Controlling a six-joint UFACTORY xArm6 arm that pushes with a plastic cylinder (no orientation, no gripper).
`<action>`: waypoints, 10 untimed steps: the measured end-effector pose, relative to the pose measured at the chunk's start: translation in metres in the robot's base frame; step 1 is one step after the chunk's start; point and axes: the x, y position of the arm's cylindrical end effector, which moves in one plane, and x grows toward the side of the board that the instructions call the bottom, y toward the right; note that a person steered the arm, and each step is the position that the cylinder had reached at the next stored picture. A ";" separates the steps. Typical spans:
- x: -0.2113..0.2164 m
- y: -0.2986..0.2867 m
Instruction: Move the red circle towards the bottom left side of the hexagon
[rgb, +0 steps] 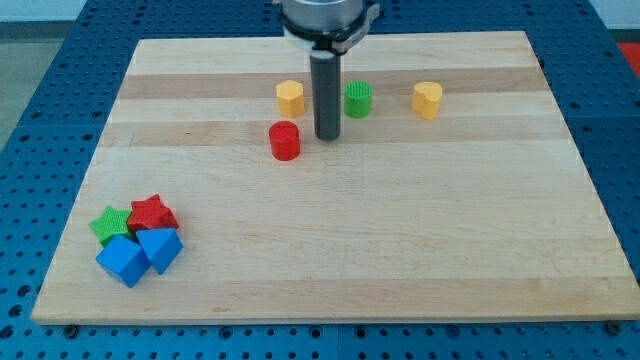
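The red circle (285, 140) sits on the wooden board, just below the yellow hexagon (290, 97), a little to its left. My tip (327, 137) rests on the board just right of the red circle, a small gap apart, and below and right of the hexagon. The rod rises from the tip to the view's top.
A green circle (358, 99) stands right of the rod. A yellow heart (427, 99) lies further right. At the board's bottom left a green star (110, 223), a red star (152, 213) and two blue blocks (122, 260) (160, 247) are clustered. The board (400, 250) has blue table around it.
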 end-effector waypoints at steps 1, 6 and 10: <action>0.000 0.000; 0.000 -0.052; 0.024 -0.118</action>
